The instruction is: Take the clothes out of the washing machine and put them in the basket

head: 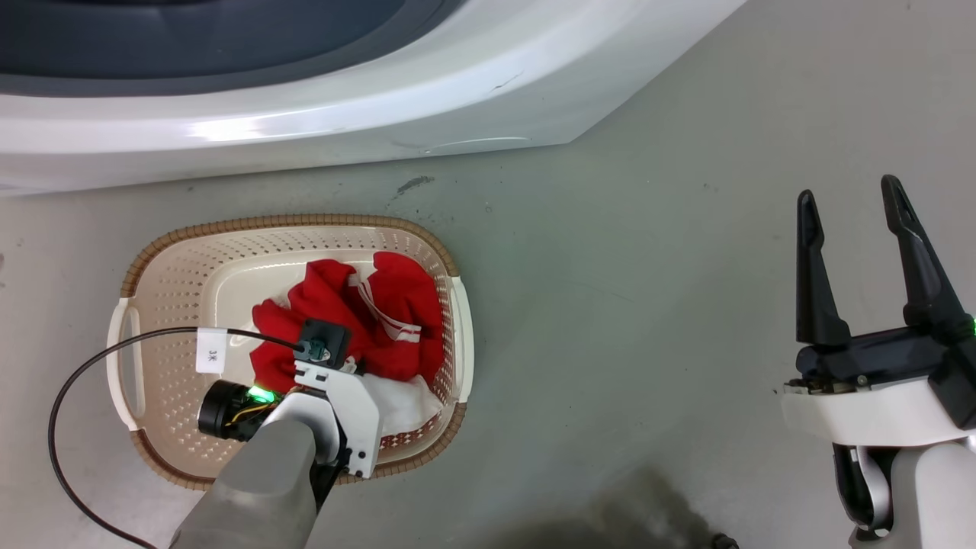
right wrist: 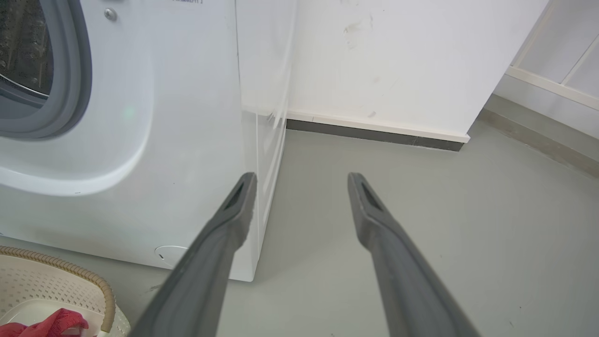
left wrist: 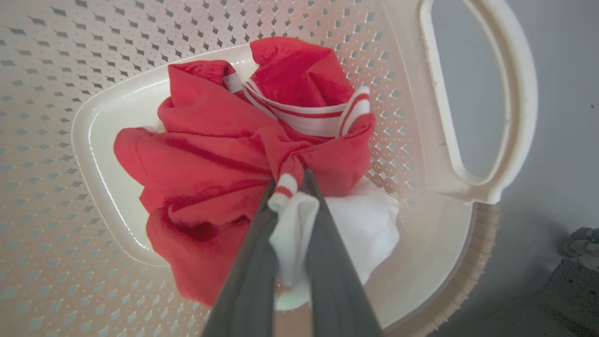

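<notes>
The clothes (head: 389, 305), red jersey fabric with white striped trim and a white cloth part, lie bunched inside the cream basket (head: 290, 223) on the floor in front of the washing machine (head: 305, 99). My left arm (head: 335, 396) reaches down into the basket. In the left wrist view my left gripper (left wrist: 290, 177) is shut on a white, red-striped hem of the clothes (left wrist: 210, 150), over the basket floor (left wrist: 93, 140). My right gripper (head: 849, 191) hangs open and empty over bare floor to the right. Its fingers (right wrist: 234, 220) point past the washing machine's corner (right wrist: 178, 140).
A black cable (head: 76, 381) loops from my left wrist over the basket's left side. The grey floor (head: 648, 305) stretches to the right of the basket. A white wall (right wrist: 383, 56) with a dark baseboard stands beyond the machine. A dark blurred shape (head: 648, 518) lies at the bottom edge.
</notes>
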Controlling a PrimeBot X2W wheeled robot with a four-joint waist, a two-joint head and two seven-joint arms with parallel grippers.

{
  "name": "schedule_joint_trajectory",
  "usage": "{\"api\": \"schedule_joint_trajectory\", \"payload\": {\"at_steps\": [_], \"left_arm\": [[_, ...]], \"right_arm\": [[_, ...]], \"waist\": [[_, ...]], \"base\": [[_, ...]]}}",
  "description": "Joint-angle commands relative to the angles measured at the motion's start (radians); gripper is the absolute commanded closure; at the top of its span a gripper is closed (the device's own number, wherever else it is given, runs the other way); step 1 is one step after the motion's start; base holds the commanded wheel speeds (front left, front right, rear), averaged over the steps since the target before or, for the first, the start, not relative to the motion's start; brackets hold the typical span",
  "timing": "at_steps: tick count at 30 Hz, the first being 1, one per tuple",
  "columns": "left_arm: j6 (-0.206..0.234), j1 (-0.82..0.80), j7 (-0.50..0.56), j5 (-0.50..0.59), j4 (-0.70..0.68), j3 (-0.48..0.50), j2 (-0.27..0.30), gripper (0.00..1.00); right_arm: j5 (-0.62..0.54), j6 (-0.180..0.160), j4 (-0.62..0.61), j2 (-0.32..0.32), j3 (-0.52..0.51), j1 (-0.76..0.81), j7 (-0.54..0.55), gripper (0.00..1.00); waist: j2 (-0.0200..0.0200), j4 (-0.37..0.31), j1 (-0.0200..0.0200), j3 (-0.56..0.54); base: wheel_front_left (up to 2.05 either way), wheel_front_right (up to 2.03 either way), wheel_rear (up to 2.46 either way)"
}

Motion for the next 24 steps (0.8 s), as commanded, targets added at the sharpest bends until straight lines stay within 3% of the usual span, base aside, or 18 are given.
{"api": "schedule_joint_trajectory", "payload": {"at_steps": [1, 4, 5, 6, 19, 24], "left_arm": [[0.006, -0.009, 0.01, 0.006, 0.009, -0.005, 0.002, 1.0], [0.009, -0.015, 0.026, 0.009, 0.014, -0.014, 0.001, 1.0], [0.006, -0.009, 0.031, 0.006, 0.016, -0.015, -0.001, 0.63], [0.005, -0.004, 0.033, 0.007, 0.017, -0.019, -0.001, 0.0], [0.004, 0.128, -0.094, -0.036, -0.002, 0.012, -0.013, 0.0], [0.055, 0.212, -0.098, -0.017, -0.163, 0.065, 0.027, 0.0]], "right_arm": [[0.005, -0.001, 0.0, 0.002, 0.003, -0.019, -0.002, 0.0], [0.011, -0.001, 0.006, 0.002, 0.012, -0.026, -0.002, 0.0], [0.013, -0.001, 0.008, 0.002, 0.014, -0.026, -0.002, 0.0], [0.016, -0.001, 0.01, 0.002, 0.015, -0.027, -0.002, 0.0], [0.029, -0.001, 0.057, 0.002, 0.027, 0.049, -0.002, 0.0], [0.022, -0.001, 0.071, 0.002, 0.026, 0.095, -0.002, 0.0]], "waist": [[0.0, 0.0, -0.0002, 0.007], [0.0, -0.002, -0.0002, 0.008], [0.0, -0.002, -0.0002, 0.005], [0.0, -0.002, -0.0002, 0.0], [0.0, 0.03, -0.0002, -0.218], [0.0, 0.056, -0.0002, -0.316]], "base": [[0.0, 0.0, 0.0], [0.0, 0.0, 0.0], [0.0, 0.0, 0.0], [0.0, 0.0, 0.0], [0.0, 0.0, 0.0], [0.0, 0.0, 0.0]]}}
